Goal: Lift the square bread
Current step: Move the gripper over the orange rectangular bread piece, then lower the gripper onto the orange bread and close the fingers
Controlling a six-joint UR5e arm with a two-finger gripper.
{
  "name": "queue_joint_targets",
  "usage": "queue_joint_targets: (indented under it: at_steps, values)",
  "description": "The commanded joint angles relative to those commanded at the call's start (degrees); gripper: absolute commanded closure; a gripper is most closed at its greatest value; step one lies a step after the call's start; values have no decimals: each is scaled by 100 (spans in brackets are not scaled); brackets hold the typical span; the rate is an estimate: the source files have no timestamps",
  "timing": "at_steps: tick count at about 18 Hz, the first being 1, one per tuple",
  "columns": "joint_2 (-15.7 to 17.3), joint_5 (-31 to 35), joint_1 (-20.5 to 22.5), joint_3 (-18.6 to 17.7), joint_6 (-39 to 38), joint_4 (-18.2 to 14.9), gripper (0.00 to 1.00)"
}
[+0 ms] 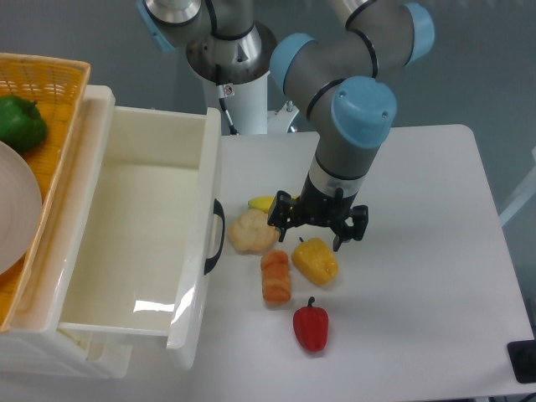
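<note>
The square bread (275, 278) is an orange-brown blocky loaf with paler patches, lying on the white table between the cream bun and the red pepper. My gripper (316, 231) hangs above and to the right of it, over the yellow pepper (315, 260). Its two dark fingers are spread apart with nothing between them, so it is open. The bread is untouched and in full view.
A pale bumpy bun (252, 231) lies just left of the gripper, with a yellow piece (261, 203) behind it. A red pepper (311, 327) sits near the front. An open white drawer (197, 276) stands at the left, beside a wicker basket (50, 75) holding a green pepper (21, 121).
</note>
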Motion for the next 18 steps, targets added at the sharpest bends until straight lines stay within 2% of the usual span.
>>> queue_joint_targets:
  at_steps: [10,18]
  values:
    - [-369,35,-176,-71,-27,149,0]
    - [-870,352,-378,-44,-36,228,0]
